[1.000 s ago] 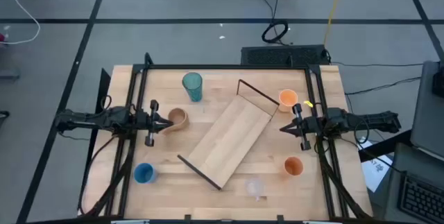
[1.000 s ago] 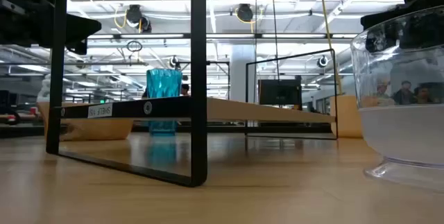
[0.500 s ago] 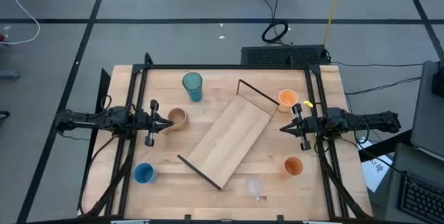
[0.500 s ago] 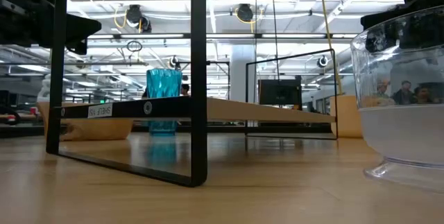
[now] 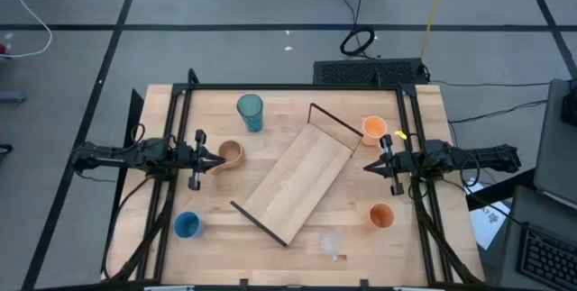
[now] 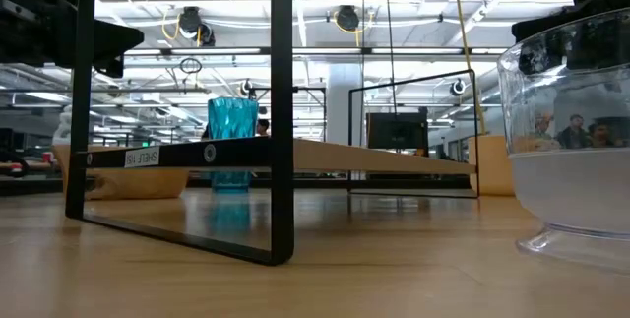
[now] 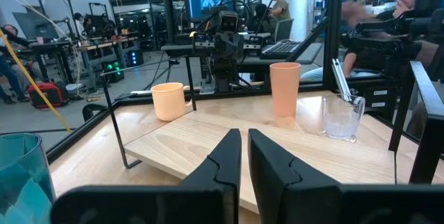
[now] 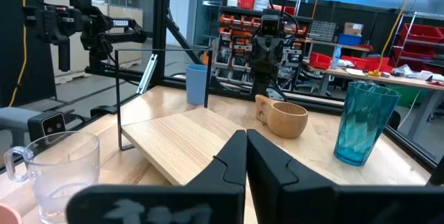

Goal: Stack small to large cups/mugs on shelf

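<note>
The shelf (image 5: 297, 181) lies slantwise mid-table, its board raised on black end rails (image 6: 283, 111). Around it on the tabletop stand a teal tumbler (image 5: 250, 112), a tan mug (image 5: 232, 154), a blue cup (image 5: 187, 225), two orange cups (image 5: 374, 128) (image 5: 381, 215) and a clear cup (image 5: 332, 242). My left gripper (image 5: 216, 159) is shut and level above the table at its left side, beside the tan mug and apart from it. My right gripper (image 5: 368, 166) is shut and level at the right side, between the orange cups. Neither holds anything.
A black frame (image 5: 180, 102) borders the table on all sides. Beyond the table are desks, red bins and seated people (image 7: 416, 2). Bare wood lies between the shelf and the near edge (image 5: 270, 268).
</note>
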You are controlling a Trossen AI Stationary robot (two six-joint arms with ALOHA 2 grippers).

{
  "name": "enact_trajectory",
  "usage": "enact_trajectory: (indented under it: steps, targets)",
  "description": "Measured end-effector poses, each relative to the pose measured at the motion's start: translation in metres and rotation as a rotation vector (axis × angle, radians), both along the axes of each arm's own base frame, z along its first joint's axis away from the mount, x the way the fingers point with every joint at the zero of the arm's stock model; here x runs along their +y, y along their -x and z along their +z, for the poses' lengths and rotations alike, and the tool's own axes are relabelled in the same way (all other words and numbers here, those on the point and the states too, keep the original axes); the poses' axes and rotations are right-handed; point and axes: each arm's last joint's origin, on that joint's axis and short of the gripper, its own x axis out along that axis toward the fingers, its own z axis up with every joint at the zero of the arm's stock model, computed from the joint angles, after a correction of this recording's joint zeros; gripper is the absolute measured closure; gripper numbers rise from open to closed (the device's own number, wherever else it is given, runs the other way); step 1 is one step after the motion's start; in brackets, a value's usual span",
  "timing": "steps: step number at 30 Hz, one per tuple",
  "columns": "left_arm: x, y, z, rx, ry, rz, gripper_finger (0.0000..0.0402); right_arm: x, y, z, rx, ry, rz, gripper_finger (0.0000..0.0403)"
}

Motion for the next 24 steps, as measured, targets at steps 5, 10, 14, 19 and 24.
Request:
enact_trajectory:
  steps: [5,10,14,19,24]
  targets:
    - [0.0000,0.0000,0.0000,0.000,0.000,0.000,0.0371,0.0000,0.0000,0.0000,0.000,0.000,0.000,0.0403]
    - [0.0000,0.0000,0.0000,0.000,0.000,-0.001,0.0371,0.0000,0.0000,0.0000,0.000,0.000,0.000,0.0403]
    - [0.0000,0.0000,0.0001,0.000,0.000,0.000,0.0371,0.0000,0.0000,0.0000,0.000,0.000,0.000,0.0403]
    - [0.0000,0.0000,0.0001,0.000,0.000,0.000,0.0371,-0.0007,-0.0002,-0.0010,0.005,0.030,-0.025,0.0403]
    - [0.0000,0.0000,0.0000,0.000,0.000,0.000,0.0371,-0.0016,-0.0003,-0.0011,0.000,0.078,-0.059,0.0403]
